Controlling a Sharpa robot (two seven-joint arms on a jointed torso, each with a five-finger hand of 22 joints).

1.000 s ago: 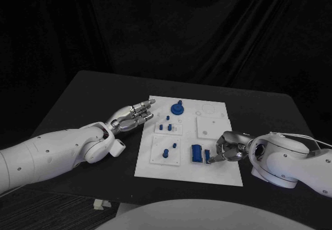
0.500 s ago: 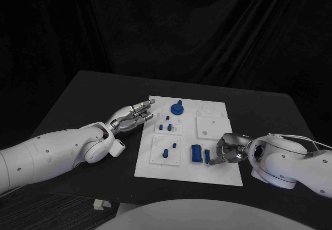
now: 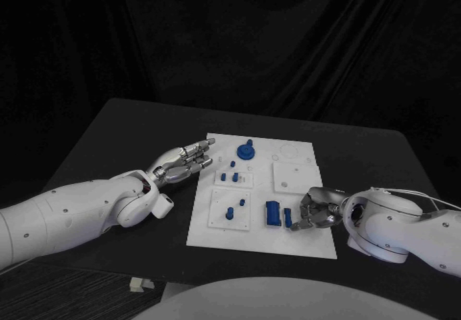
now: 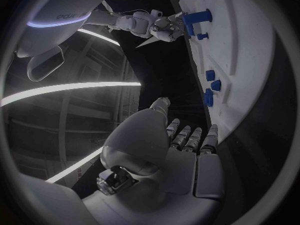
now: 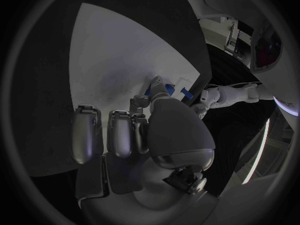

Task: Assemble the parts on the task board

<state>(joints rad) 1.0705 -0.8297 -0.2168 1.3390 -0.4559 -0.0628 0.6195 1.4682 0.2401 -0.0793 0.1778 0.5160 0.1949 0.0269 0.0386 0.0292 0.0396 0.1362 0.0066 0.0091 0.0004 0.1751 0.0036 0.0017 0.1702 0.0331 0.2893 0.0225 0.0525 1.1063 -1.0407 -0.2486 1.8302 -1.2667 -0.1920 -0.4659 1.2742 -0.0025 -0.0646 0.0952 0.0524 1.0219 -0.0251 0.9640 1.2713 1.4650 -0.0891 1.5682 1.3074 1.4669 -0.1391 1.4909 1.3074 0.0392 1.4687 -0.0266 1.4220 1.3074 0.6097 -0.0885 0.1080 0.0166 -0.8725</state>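
Worktop: black rectangular worktop (image 3: 115,133); its near edge is partly hidden by the robot's white body.
Board: flat white rectangular task board (image 3: 278,243) lies mid-worktop, its right near part hidden under the right robot hand.
Left robot hand: silver left robot hand (image 3: 185,162) rests at the board's left edge, fingers stretched out and slightly apart, holding nothing.
Right robot hand: silver right robot hand (image 3: 314,209) sits over the board's right side, fingers curled down beside the block; whether they grip anything cannot be told, since the palm covers the fingertips in the right wrist view.
Block: blue rectangular block part (image 3: 275,213) stands on the board, just left of the right hand.
Round part: blue disc with a knob (image 3: 246,151) sits at the board's far end.
Pegs: small blue peg parts (image 3: 230,177) stand mid-board, too small to make out.
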